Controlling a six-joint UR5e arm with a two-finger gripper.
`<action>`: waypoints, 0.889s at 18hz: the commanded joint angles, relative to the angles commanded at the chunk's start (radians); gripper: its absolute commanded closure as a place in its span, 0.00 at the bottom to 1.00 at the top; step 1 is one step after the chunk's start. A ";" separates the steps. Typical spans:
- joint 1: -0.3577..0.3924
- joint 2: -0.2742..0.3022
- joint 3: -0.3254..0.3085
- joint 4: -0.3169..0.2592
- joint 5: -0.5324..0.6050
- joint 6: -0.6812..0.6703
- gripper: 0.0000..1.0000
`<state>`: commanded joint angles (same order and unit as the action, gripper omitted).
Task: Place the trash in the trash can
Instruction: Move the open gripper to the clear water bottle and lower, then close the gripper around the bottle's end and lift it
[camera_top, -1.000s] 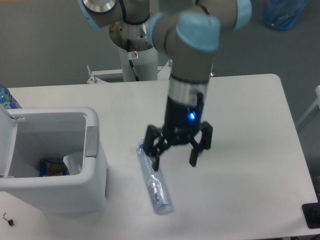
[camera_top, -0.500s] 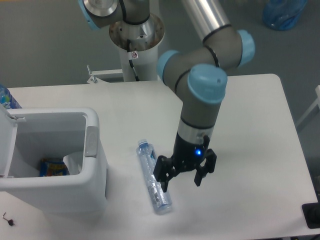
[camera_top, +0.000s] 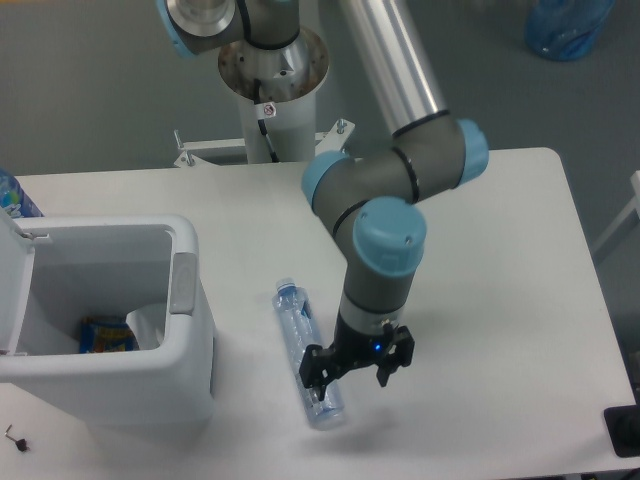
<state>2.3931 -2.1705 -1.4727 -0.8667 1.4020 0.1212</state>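
Note:
A long crushed clear bottle (camera_top: 303, 348) with a blue cap lies on the white table, cap end toward the back, running down toward the front edge. My gripper (camera_top: 349, 377) hangs low over the bottle's lower end, fingers spread open, its left finger over the bottle and its right finger to the bottle's right. Nothing is held between the fingers. The white trash can (camera_top: 185, 350) stands open at the left, lid swung back. Inside it a clear crumpled wrapper (camera_top: 146, 326) shows against the right wall.
A blue-yellow snack packet (camera_top: 106, 334) lies at the bottom of the bin. The arm's base column (camera_top: 270, 100) stands behind the table. The table's front edge runs just below the bottle. A blue bottle top (camera_top: 12, 197) peeks in at the far left.
The gripper has travelled almost straight down, to low over the bottle's lower end. It stayed open. The bottle has not moved.

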 joint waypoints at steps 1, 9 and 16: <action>-0.005 -0.009 0.005 0.002 0.002 0.000 0.00; -0.028 -0.058 0.009 0.018 0.046 0.005 0.00; -0.046 -0.086 0.009 0.021 0.077 0.000 0.00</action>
<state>2.3470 -2.2565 -1.4634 -0.8452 1.4787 0.1212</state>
